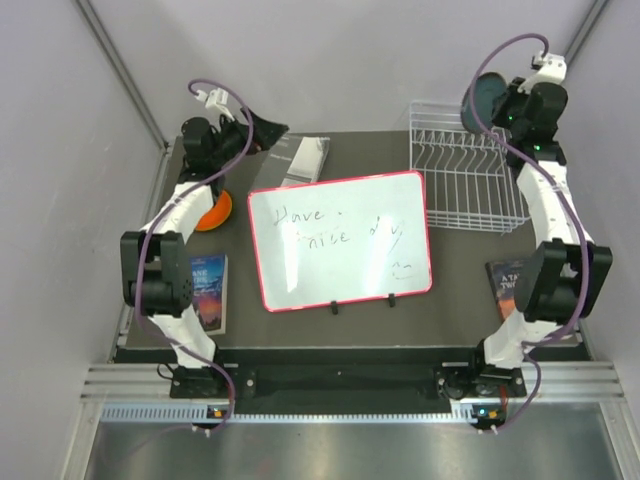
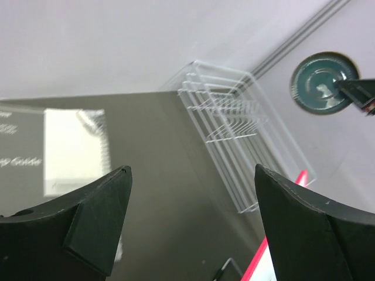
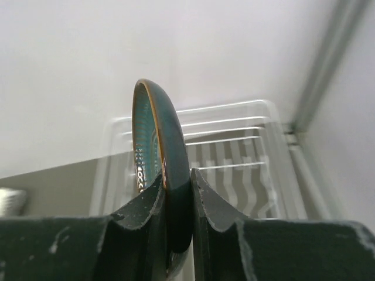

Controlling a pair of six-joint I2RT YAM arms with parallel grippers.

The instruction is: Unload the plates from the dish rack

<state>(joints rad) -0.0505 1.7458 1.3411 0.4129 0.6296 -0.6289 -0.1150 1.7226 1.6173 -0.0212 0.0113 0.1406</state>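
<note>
The white wire dish rack [image 1: 465, 170] stands at the back right of the table; only bare tines show in it. Above its far edge my right gripper [image 1: 500, 104] is shut on the rim of a dark teal plate [image 1: 484, 98], which hangs on edge in the air. In the right wrist view the teal plate [image 3: 163, 132] is pinched between the fingers [image 3: 137, 216], with the rack [image 3: 246, 155] below. An orange plate [image 1: 216, 211] lies at the left, partly under the left arm. My left gripper [image 1: 266, 130] is open and holds nothing. The left wrist view shows the rack [image 2: 234, 132] and the teal plate [image 2: 321, 83] across the table.
A pink-framed whiteboard [image 1: 340, 240] with writing stands in the middle of the table. A white booklet [image 1: 305, 158] sits at the back centre. One book [image 1: 209, 290] lies at the front left, another book [image 1: 504, 281] at the front right beside the right arm.
</note>
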